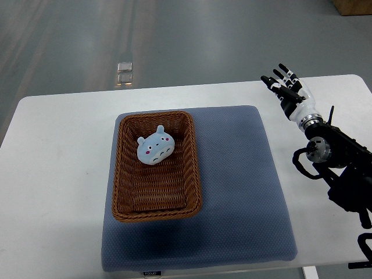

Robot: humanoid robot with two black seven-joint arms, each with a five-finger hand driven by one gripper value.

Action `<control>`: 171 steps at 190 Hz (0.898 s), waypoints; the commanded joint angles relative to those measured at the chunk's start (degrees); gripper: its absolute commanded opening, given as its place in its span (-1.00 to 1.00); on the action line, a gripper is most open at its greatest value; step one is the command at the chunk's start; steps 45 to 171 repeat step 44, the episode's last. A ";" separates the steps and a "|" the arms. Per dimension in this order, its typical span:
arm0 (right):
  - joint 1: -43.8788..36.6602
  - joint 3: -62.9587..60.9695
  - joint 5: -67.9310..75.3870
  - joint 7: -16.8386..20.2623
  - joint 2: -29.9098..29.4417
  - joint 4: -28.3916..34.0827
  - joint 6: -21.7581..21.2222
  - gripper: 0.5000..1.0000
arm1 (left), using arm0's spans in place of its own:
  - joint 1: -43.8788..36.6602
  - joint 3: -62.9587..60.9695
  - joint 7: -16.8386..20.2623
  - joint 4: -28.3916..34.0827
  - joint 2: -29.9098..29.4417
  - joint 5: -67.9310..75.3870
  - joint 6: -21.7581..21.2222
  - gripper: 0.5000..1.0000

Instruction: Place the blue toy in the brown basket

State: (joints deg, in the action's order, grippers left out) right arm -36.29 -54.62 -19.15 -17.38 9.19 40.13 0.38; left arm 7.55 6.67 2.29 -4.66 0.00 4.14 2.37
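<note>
While the blue toy (pixel 155 147) lay inside the brown basket (pixel 156 213), toward the far half of it, nothing was touching it. Toy sat on the woven floor, face side up, pink dots and small ears visible, tilted a bit diagonally. Basket was rectangular wicker, sitting on the left part of a blue-grey mat (pixel 244 192), long axis running away from the robot. Mat covered the middle of a white table (pixel 52 174); a small label showed at its near edge.

Right hand (pixel 286 87) was over the table's far right area, off the mat, well apart from the basket. Fingers were spread and extended, pointing away from the robot, holding nothing. Its black-and-white wrist and dark forearm ran back to the picture's right edge, with cables looped near the joint.

Left arm did not show anywhere.

Beyond the table was grey floor with a small shiny square object (pixel 124 72) on it, and a corner of a brown box (pixel 354 7) at top right.
</note>
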 commanded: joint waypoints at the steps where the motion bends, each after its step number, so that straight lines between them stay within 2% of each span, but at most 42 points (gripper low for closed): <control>1: 0.17 0.48 -0.09 -0.02 -0.14 0.03 -0.03 0.65 | 0.01 0.01 0.00 0.00 0.00 -0.01 0.00 1.00; 171: 1.31 1.53 -0.80 0.07 0.21 0.03 -0.03 0.65 | 0.01 -0.07 0.00 0.00 0.00 -0.01 0.00 1.00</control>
